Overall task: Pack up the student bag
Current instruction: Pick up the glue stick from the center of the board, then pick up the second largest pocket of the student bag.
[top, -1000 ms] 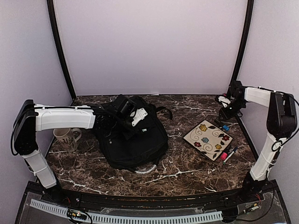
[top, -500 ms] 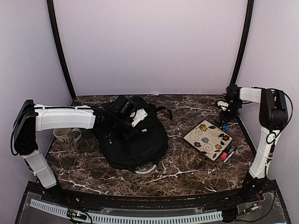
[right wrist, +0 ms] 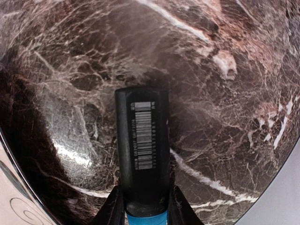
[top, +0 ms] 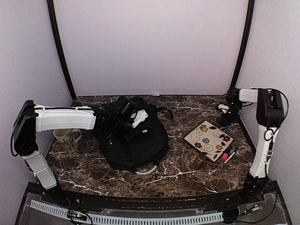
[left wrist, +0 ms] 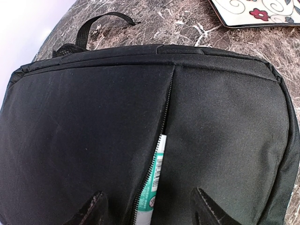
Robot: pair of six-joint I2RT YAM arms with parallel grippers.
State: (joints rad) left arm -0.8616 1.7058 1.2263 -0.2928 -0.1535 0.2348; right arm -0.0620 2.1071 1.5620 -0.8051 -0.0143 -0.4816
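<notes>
The table (top: pixel 187 171) bears everything. The bag (top: pixel 136 140) lies flat right under the left gripper (top: pixel 133 123), whose jaws stand spread wide over the front zipper, gripping nothing. A flowered plate (top: pixel 209 139) lies just beside the right gripper (top: pixel 226 123), on its near-left side. A mug (top: pixel 64 138) stands well left of the left gripper, beside the bag. A white-and-green pen (left wrist: pixel 154 178) sits in the zipper slit between the left gripper's 2 fingers (left wrist: pixel 93 211), touching neither. The right gripper is clamped on a black marker (right wrist: pixel 142 140) with a barcode, low over the table. 2 spare markers (top: pixel 229 154) lie nearer its base, beside the plate.
</notes>
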